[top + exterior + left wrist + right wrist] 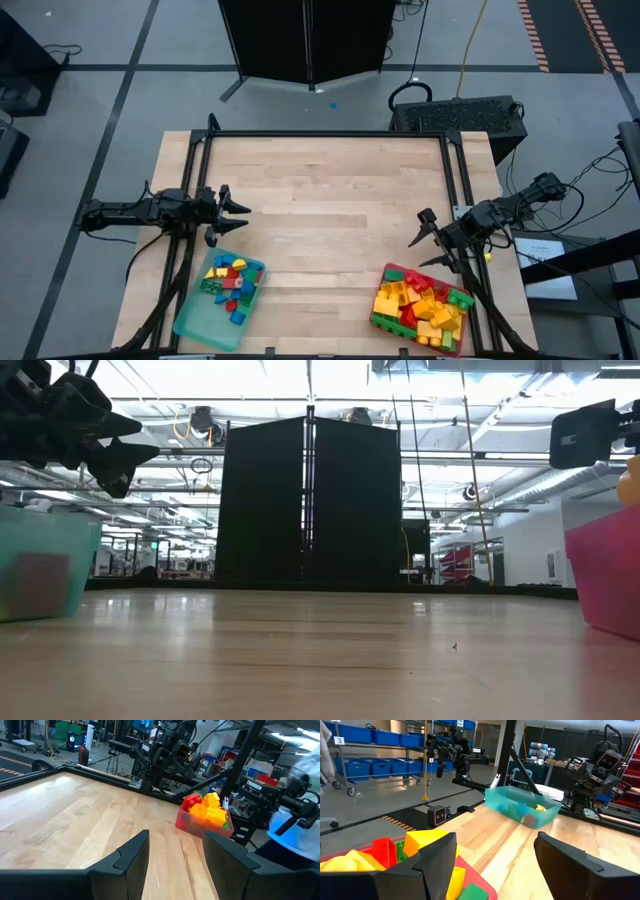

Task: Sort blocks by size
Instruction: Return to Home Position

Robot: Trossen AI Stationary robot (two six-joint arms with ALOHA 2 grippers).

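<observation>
A: Left gripper (239,218)?
B: Jaws apart, raised off the table (330,200). The teal tray (203,322) of small blocks (228,278) lies near, off to their side.
A: Right gripper (420,230)?
B: Jaws apart too. The red tray (394,271), heaped with large blocks (425,305), sits close beside them, not touching.

Pale wood-grain table (330,200) holds a translucent teal tray (195,322) of blue, red, yellow and green small blocks (228,280), and a red tray (393,269) of mostly yellow and orange, some red and green, larger blocks (420,305).
</observation>
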